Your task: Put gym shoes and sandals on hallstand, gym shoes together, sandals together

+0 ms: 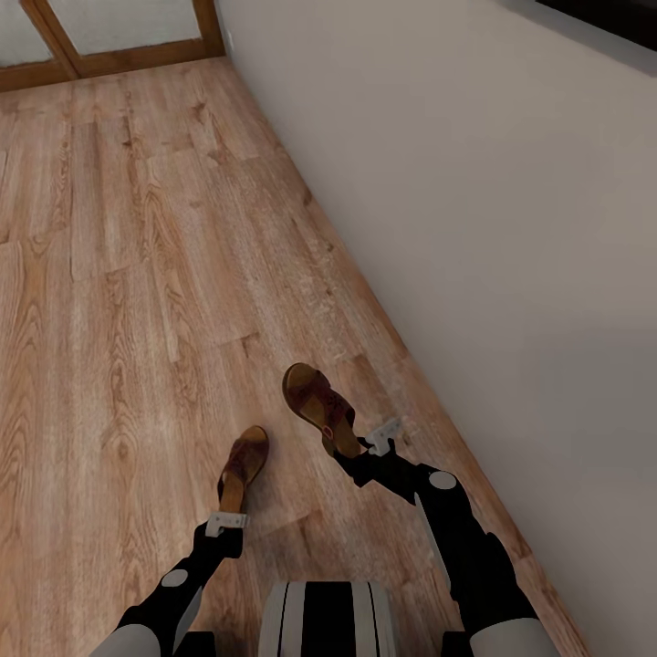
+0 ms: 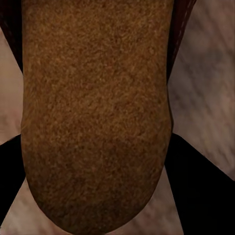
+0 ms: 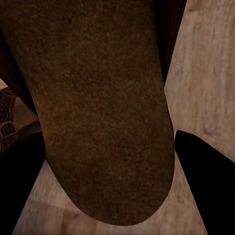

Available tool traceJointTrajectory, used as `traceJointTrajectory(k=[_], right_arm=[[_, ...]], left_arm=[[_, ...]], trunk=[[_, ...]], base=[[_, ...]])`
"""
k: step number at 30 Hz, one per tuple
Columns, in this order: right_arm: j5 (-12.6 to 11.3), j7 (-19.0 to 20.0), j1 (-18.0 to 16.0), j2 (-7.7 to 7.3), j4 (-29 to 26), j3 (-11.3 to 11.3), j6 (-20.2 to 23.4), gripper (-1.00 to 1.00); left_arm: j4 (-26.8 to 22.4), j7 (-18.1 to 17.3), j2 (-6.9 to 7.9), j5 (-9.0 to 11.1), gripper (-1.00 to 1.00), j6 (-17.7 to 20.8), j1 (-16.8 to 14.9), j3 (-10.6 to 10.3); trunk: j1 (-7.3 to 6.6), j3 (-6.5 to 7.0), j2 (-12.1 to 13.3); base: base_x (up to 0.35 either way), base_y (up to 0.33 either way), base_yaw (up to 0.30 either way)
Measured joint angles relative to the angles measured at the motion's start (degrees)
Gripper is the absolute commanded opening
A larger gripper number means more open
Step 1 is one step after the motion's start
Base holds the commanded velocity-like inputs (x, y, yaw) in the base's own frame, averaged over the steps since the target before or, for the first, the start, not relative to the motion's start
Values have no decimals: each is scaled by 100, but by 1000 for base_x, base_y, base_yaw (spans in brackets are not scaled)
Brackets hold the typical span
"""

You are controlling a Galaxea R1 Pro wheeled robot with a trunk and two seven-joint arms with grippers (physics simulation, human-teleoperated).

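Observation:
Both brown sandals are lifted above the corridor floor (image 1: 137, 274). My left gripper (image 1: 228, 513) is shut on the heel end of one sandal (image 1: 243, 465), toe pointing away from me. My right gripper (image 1: 354, 453) is shut on the other sandal (image 1: 318, 401), which tilts up and to the left. In the left wrist view the tan sole (image 2: 98, 112) sits between dark fingers (image 2: 203, 186). The right wrist view shows the same with its sole (image 3: 103, 107) and fingers (image 3: 208, 186). The gym shoes and the hallstand are out of view.
A plain pale wall (image 1: 474, 228) runs along the right side, close to my right arm. A wooden door frame (image 1: 119, 57) stands at the far end of the corridor. My trunk (image 1: 328, 620) is at the bottom centre. Open plank floor stretches ahead and to the left.

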Motion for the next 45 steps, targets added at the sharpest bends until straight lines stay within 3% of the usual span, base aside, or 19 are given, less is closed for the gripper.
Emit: traceJointTrajectory(k=[18, 37, 45], right_arm=[[1, 0, 0, 0, -6, 3, 0, -100], [22, 0, 8, -7, 34, 3, 1, -100], [25, 0, 16, 0, 47, 11, -7, -100]], left_arm=[[-8, 12, -7, -13, -100, -1, 0, 19], [-91, 12, 38, -5, -100, 19, 0, 41], [-90, -31, 253, -4, -100, 18, 0, 362]], trunk=[[0, 0, 0], [-49, 495, 25], [-70, 743, 36]], base=[[0, 0, 0], [0, 0, 0], [0, 0, 0]])
